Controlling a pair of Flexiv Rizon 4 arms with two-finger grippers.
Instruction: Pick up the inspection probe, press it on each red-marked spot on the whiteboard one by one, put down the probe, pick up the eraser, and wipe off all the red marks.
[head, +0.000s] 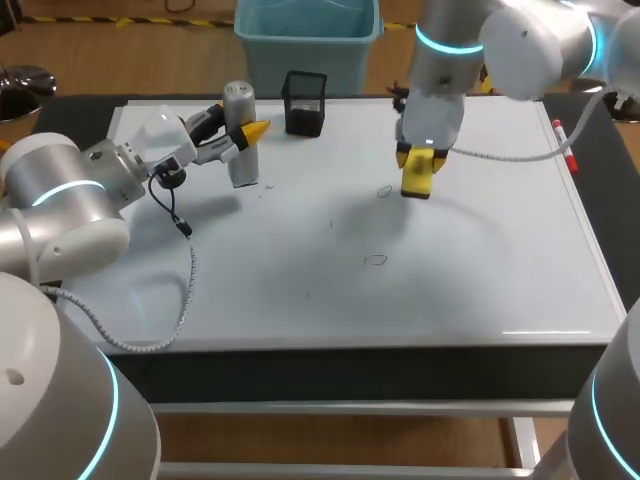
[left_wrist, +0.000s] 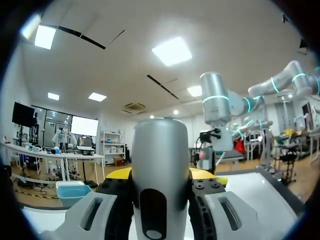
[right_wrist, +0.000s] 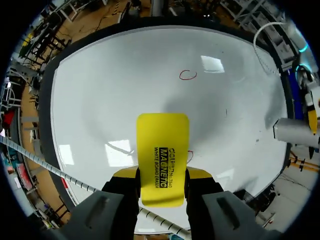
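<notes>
The silver inspection probe (head: 240, 135) is held upright in the air above the whiteboard's far left, with my left gripper (head: 248, 132) shut on it. In the left wrist view the probe (left_wrist: 160, 170) fills the gap between the fingers of the left gripper (left_wrist: 161, 176). My right gripper (head: 420, 158) is shut on the yellow eraser (head: 418, 176), held low over the whiteboard (head: 480, 250) right of centre. One red mark (head: 385, 191) lies just left of the eraser, another red mark (head: 375, 261) nearer the front. In the right wrist view the eraser (right_wrist: 163, 155) sits in the right gripper (right_wrist: 162, 176), with a red mark (right_wrist: 188, 75) ahead of it.
A black mesh holder (head: 305, 103) stands at the board's far edge, right of the probe. A red marker (head: 563, 140) lies along the board's right edge. The left arm's cable (head: 185, 270) trails over the board's left part.
</notes>
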